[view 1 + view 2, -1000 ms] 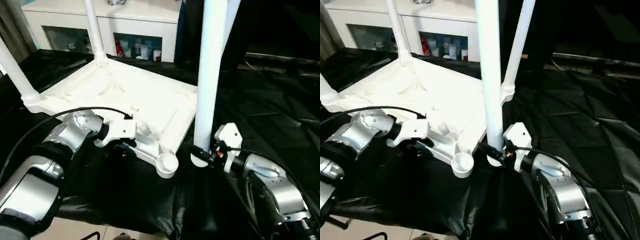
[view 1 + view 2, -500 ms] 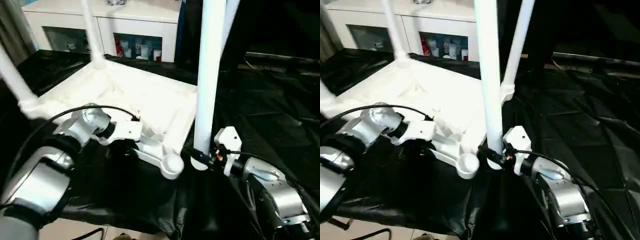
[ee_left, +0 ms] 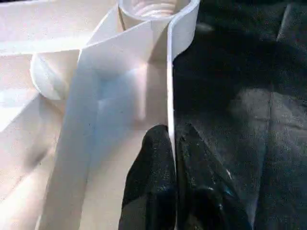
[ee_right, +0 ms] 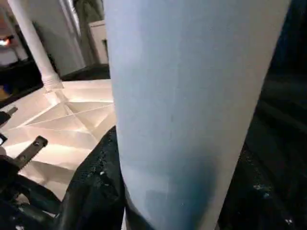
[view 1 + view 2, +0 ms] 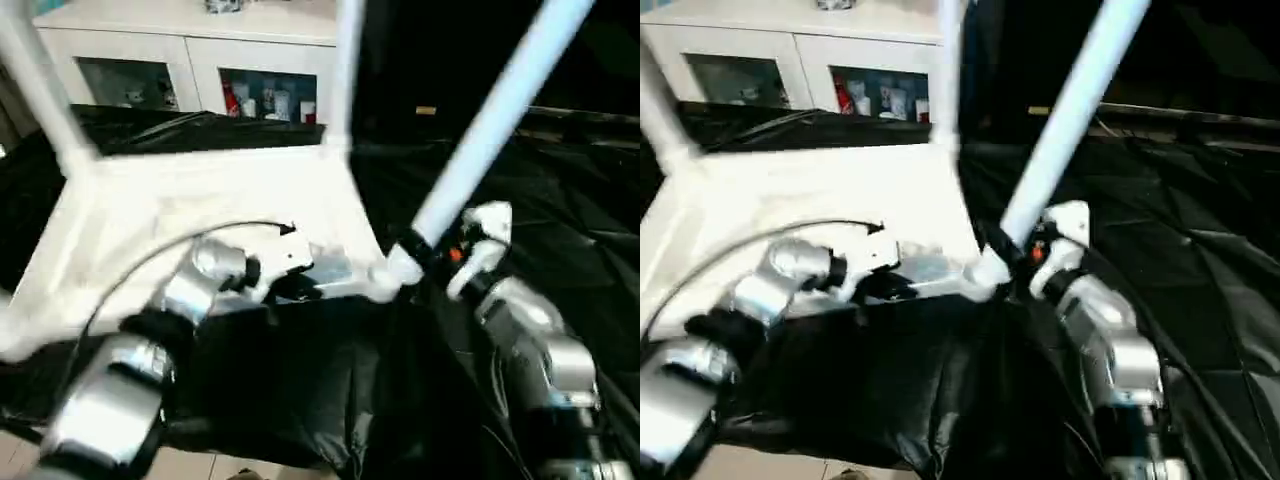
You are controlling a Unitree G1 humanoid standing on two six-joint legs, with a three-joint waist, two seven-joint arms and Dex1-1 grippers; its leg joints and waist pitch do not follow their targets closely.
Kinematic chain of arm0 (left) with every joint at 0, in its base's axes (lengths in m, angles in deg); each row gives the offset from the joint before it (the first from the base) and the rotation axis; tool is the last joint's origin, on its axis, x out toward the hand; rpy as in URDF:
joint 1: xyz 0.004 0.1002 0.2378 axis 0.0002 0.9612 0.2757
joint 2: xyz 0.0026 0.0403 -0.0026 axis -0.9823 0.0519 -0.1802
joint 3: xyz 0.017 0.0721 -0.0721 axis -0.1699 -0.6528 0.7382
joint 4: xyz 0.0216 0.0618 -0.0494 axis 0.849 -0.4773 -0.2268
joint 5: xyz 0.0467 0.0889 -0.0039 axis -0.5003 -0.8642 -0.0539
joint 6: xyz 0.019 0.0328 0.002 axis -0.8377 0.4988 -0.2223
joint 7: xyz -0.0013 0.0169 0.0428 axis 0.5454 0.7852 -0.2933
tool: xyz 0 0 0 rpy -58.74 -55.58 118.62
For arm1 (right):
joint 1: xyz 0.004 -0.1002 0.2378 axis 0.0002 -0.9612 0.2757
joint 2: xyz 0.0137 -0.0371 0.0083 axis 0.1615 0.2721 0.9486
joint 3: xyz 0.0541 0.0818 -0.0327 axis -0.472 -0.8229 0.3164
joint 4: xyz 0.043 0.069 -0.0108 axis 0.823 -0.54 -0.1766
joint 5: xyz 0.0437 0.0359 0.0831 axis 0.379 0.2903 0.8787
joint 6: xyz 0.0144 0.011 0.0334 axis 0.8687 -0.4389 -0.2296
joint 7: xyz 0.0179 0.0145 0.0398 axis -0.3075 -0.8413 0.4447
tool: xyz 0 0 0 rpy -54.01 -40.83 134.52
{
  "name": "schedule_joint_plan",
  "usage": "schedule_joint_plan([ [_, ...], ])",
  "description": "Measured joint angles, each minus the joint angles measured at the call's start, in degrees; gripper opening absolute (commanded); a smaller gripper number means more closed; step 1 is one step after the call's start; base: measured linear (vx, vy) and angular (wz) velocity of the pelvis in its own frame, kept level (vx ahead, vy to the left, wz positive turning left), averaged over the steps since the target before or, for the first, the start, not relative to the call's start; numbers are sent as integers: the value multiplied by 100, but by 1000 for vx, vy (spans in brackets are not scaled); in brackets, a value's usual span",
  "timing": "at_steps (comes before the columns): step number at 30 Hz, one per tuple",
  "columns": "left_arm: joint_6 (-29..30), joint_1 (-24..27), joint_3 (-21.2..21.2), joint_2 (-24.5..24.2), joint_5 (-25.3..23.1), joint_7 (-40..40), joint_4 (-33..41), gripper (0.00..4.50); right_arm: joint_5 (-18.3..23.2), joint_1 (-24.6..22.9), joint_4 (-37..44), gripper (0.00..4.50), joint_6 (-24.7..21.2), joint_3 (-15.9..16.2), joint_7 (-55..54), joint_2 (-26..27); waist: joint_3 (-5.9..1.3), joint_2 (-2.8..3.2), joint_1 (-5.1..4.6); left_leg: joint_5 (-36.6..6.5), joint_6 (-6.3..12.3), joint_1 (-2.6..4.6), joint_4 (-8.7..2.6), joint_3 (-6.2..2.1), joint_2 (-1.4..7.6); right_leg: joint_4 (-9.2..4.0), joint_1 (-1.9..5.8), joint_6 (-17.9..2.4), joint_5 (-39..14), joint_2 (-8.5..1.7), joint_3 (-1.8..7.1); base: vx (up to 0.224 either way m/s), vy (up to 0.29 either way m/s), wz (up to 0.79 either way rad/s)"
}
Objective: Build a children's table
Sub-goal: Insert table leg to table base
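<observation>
Beside the tabletop's [image 5: 200, 200] empty corner socket [image 3: 158, 7], a tilted leg [image 5: 490, 125].

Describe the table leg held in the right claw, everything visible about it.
The leg is a long, smooth white tube, plastic by the look of it, slanting up and away toward the robot's right. Its lower end sits right beside the tabletop's near corner, where an empty round socket shows; whether it has entered is unclear. The right claw grips it near that end, black fingers on either side.

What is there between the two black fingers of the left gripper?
In the left wrist view, the thin white edge wall of the tabletop stands between the fingers of the left gripper, which pinch it.
</observation>
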Motion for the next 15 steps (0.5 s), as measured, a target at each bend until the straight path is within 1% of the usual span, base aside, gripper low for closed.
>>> schedule_joint_plan([
  [3,11,24,-9,18,-11,-47,63,0,-77,129,-220,191,-50,188,140,-59,2,-4,6,-2,-3,-1,-1,15,-2,-3,0,0,1,-9,2,0,0,0],
  [7,29,238,52,2,-36,-147,427,0,-370,526,-806,191,-83,429,334,-200,11,-19,-11,-1,3,-7,-4,28,-6,-6,-8,2,3,-16,8,0,0,0],
  [9,39,276,71,2,-32,-147,511,0,-494,679,-960,191,-80,537,349,-196,14,-26,-2,5,12,-12,-9,30,-5,-7,-17,3,3,-16,8,0,0,0],
  [10,47,286,71,1,-30,-145,544,0,-531,717,-994,191,-71,570,349,-188,14,-27,0,6,14,-19,-12,35,-5,-7,-26,3,3,-16,10,0,0,0],
  [13,133,335,111,-12,52,-82,653,0,-590,967,-1333,191,34,565,292,-149,19,-52,-13,7,15,-28,-19,57,-4,-1,-51,4,4,-16,24,0,0,0],
  [15,158,361,128,-35,60,-53,701,0,-598,1050,-1447,191,45,553,305,-149,14,-70,-23,7,15,-29,-25,69,-2,-1,-61,5,4,-15,32,0,0,0],
])
